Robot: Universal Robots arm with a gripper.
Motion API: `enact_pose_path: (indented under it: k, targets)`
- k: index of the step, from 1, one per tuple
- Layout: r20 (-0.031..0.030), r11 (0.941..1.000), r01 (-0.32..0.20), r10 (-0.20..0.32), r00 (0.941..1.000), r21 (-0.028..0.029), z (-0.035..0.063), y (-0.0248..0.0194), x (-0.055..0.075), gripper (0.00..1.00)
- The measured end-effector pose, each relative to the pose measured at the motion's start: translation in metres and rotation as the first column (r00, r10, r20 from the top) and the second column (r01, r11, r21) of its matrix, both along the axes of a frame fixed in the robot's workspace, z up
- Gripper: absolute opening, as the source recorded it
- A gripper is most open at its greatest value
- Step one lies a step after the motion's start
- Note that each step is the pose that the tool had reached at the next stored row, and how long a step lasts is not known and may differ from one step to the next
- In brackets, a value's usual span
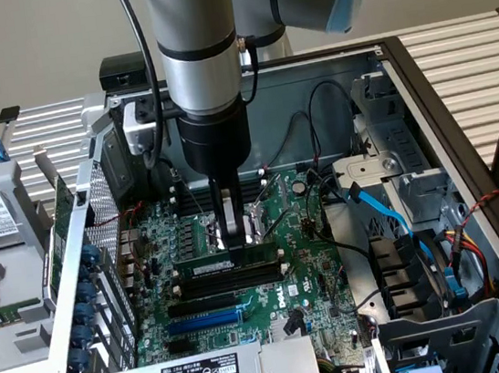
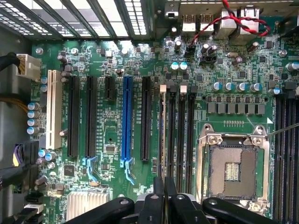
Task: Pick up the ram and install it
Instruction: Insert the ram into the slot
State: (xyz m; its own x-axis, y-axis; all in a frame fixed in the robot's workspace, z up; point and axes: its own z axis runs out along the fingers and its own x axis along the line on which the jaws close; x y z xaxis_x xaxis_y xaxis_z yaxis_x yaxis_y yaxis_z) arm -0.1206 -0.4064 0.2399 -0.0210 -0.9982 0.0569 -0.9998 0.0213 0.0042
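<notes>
- Gripper (image 1: 235, 240) looks pinched tight on the ram (image 1: 209, 263), which stands upright in a slot on the board (image 1: 294, 277). So the pickup's done?
- Yep, but can't tell if it's clicked home yet. Open case (image 1: 327, 75) holds the board plus cables (image 1: 391, 214); the neighbouring slots (image 1: 230, 281) sit empty.
</notes>
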Motion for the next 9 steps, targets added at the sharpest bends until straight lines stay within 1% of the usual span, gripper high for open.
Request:
enact_pose_path:
  k: [5,9]
  targets:
    - [0.0011,1.0,0.0,0.0,1.0,-0.0008,-0.0017,-0.0001,-0.0001,0.13]
    - [0.0039,1.0,0.0,0.0,1.0,-0.0045,-0.0031,-0.0001,-0.0005,0.13]
